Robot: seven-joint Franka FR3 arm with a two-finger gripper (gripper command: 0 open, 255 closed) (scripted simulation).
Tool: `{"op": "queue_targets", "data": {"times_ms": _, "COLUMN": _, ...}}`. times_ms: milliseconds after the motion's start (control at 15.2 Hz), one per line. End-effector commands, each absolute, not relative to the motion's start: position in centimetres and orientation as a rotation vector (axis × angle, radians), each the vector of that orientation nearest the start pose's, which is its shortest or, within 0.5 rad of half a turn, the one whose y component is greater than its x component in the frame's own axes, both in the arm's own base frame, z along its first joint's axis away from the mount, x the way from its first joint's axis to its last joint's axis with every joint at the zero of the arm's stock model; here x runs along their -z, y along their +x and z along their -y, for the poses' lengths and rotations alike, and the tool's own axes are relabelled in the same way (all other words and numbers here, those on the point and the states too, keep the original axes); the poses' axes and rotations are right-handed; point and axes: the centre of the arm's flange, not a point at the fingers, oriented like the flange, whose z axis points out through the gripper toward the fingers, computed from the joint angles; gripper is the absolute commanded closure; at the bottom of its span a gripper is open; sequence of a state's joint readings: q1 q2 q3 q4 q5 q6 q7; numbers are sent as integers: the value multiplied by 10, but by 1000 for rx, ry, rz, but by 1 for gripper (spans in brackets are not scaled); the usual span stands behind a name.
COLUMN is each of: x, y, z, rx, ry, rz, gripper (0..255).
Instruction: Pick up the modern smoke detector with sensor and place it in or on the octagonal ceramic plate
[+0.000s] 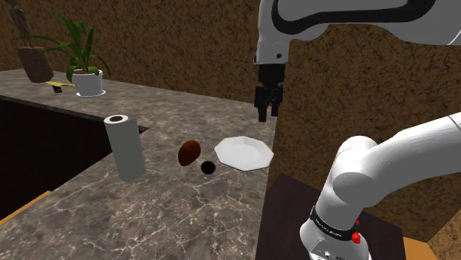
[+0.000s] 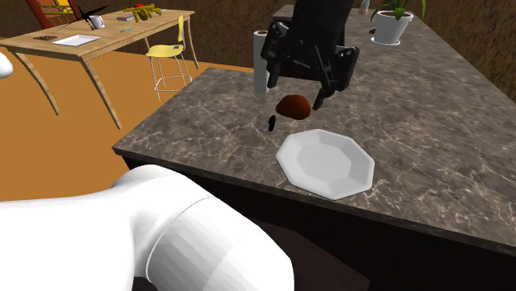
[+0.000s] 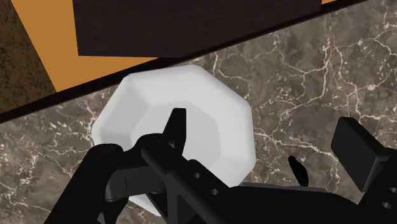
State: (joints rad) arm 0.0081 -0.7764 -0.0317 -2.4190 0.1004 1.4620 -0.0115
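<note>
The white octagonal plate (image 1: pixel 244 153) lies flat on the marbled counter near its edge; it is also the plate (image 2: pixel 325 162) (image 3: pixel 191 108) in the other two views. A small black round thing (image 1: pixel 208 168), apparently the smoke detector, rests on the counter just off the plate's rim, on the shoulder view's left. In the second exterior view it is a thin dark sliver (image 2: pixel 273 124), and so too in the wrist view (image 3: pixel 298 168). My gripper (image 1: pixel 268 112) (image 2: pixel 294 95) (image 3: pixel 264 124) hangs open and empty, well above the plate's far edge.
A brown oval thing (image 1: pixel 189 152) (image 2: pixel 293 106) lies beside the black one. A grey paper-towel roll (image 1: pixel 124 148) stands further toward the shoulder view's left, next to a dark recess. A potted plant (image 1: pixel 89 74) stands far back. The counter edge (image 2: pixel 248 186) runs close by the plate.
</note>
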Motion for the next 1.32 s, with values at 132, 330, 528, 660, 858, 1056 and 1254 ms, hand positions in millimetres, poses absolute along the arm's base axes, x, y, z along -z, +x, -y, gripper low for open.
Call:
{"op": "queue_targets", "data": {"times_ms": 132, "x": -537, "y": 301, "z": -25, "rx": -246, "ry": -3028, "rz": -106, "gripper": 0}}
{"op": "queue_targets", "data": {"times_ms": 330, "x": -516, "y": 315, "z": -56, "rx": -208, "ry": -3057, "rz": -269, "gripper": 0}}
{"op": "queue_targets", "data": {"times_ms": 528, "x": -493, "y": 332, "z": -85, "rx": -169, "ry": -3076, "rz": -435, "gripper": 0}}
{"op": "queue_targets", "data": {"times_ms": 660, "x": -478, "y": 345, "z": -103, "rx": -142, "ry": -3084, "rz": -547, "gripper": 0}}
{"op": "queue_targets", "data": {"times_ms": 858, "x": -454, "y": 368, "z": -127, "rx": -101, "ry": -3087, "rz": -717, "gripper": 0}}
{"op": "queue_targets", "data": {"times_ms": 1056, "x": -430, "y": 393, "z": -147, "rx": -58, "ry": -3081, "rz": -888, "gripper": 0}}
{"op": "queue_targets", "data": {"times_ms": 1254, "x": -408, "y": 418, "z": -162, "rx": -18, "ry": -3066, "rz": -1043, "gripper": 0}}
